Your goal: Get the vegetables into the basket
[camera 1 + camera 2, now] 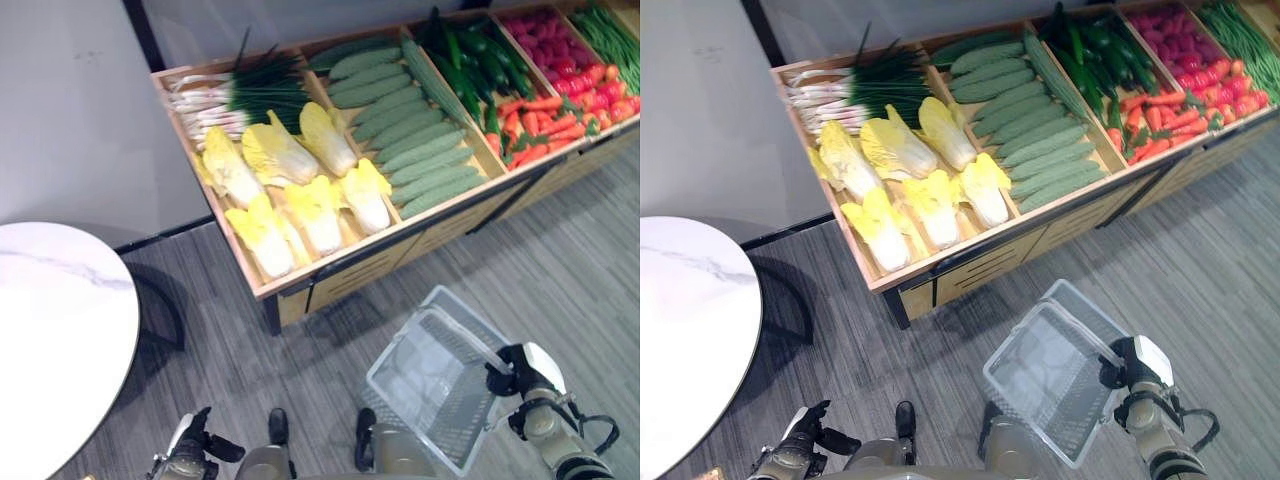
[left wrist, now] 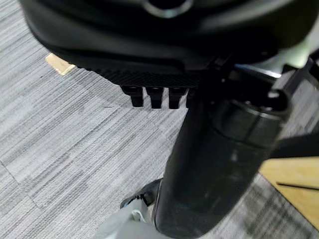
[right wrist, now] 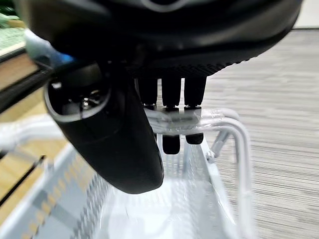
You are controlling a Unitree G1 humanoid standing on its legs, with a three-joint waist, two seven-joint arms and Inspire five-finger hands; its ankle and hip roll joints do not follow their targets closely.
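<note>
At the lower right of the head views, the right hand (image 1: 512, 378) is curling its fingers (image 3: 172, 124) round the clear handle (image 3: 209, 119) of the plastic basket (image 1: 440, 375), which is hanging tilted over the grey carpet floor (image 1: 560, 270) with its open mouth facing up and nothing showing inside it. The basket's far rim is lying near the front edge of the wooden produce stand (image 1: 340, 275), with a strip of bare carpet running between the two. At the lower left, the left hand (image 1: 195, 440) is hanging low beside the body; in its own wrist view its fingers (image 2: 154, 95) are spread open, their tips showing under the palm, holding nothing. The vegetables are all lying in the stand's compartments, well apart from the basket: yellow-leaved napa cabbages (image 1: 290, 190) are filling the nearest bay, green onions (image 1: 235, 100) are lying behind them, and pale green cucumbers (image 1: 410, 135) are stacking up in the next bay to the right. Further right, dark green peppers (image 1: 470, 55) and red carrots (image 1: 535, 125) are sharing a bay, then red radishes (image 1: 565, 50) and green beans (image 1: 615, 35) are reaching the picture's edge. A round white marble tabletop (image 1: 55, 340) is standing at the left, its curved edge leaving a band of open carpet between it and the stand's near corner.
</note>
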